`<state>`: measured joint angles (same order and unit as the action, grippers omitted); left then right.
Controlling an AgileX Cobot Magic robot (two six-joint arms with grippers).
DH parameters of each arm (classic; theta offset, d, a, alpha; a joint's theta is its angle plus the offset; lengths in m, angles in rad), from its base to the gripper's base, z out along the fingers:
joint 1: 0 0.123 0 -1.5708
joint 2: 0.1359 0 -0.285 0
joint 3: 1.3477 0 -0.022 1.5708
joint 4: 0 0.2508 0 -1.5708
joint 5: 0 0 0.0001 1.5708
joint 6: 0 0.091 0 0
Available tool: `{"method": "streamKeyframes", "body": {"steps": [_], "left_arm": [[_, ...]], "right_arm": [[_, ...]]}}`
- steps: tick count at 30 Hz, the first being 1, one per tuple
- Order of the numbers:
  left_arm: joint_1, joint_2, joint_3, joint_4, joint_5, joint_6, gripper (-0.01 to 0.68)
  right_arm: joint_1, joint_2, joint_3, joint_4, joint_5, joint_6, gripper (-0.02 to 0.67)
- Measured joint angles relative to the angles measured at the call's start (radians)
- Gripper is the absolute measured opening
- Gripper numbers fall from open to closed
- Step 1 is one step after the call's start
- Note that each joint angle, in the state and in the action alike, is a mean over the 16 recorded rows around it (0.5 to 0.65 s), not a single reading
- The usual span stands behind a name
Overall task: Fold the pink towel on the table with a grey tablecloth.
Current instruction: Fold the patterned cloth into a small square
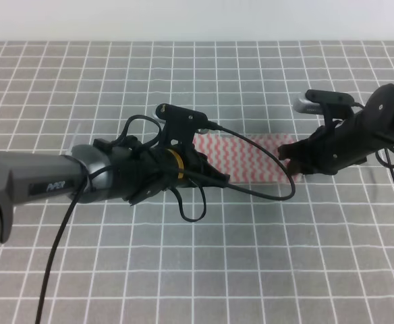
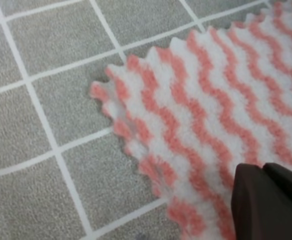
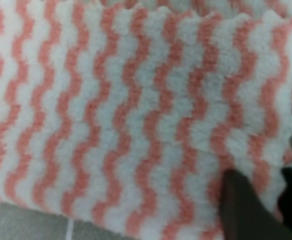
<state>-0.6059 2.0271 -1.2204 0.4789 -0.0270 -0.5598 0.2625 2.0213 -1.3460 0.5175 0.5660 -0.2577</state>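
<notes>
The pink towel (image 1: 247,165) lies as a flat strip on the table with the grey gridded tablecloth (image 1: 183,270). My left gripper (image 1: 210,169) is low over the strip's left end. In the left wrist view its dark fingers (image 2: 251,200) sit pressed together on the towel (image 2: 211,105), near a serrated corner where two layers show. My right gripper (image 1: 293,164) is at the strip's right end. In the right wrist view its fingers (image 3: 241,210) stand close together with the towel's (image 3: 126,110) serrated right edge between them.
Black cables (image 1: 264,192) from the left arm loop across and in front of the towel. A pale wall (image 1: 197,20) borders the table's far edge. The gridded cloth stretches around the towel on all sides.
</notes>
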Motion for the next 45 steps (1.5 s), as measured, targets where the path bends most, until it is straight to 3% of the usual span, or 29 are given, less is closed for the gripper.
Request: {"method": "streamKeyframes", "body": {"steps": [9, 25, 45], "left_arm": [[0.000, -0.002, 0.000, 0.000, 0.005, 0.000, 0.000], [0.010, -0.038, 0.000, 0.000, -0.025, 0.000, 0.000], [0.042, -0.294, 0.000, 0.006, -0.058, 0.002, 0.000]], "right_arm": [[0.010, -0.016, -0.065, 0.042, 0.049, -0.084, -0.011], [0.052, -0.030, -0.133, 0.164, 0.063, -0.228, -0.015], [0.103, 0.000, -0.139, 0.419, 0.043, -0.448, -0.014]]}}
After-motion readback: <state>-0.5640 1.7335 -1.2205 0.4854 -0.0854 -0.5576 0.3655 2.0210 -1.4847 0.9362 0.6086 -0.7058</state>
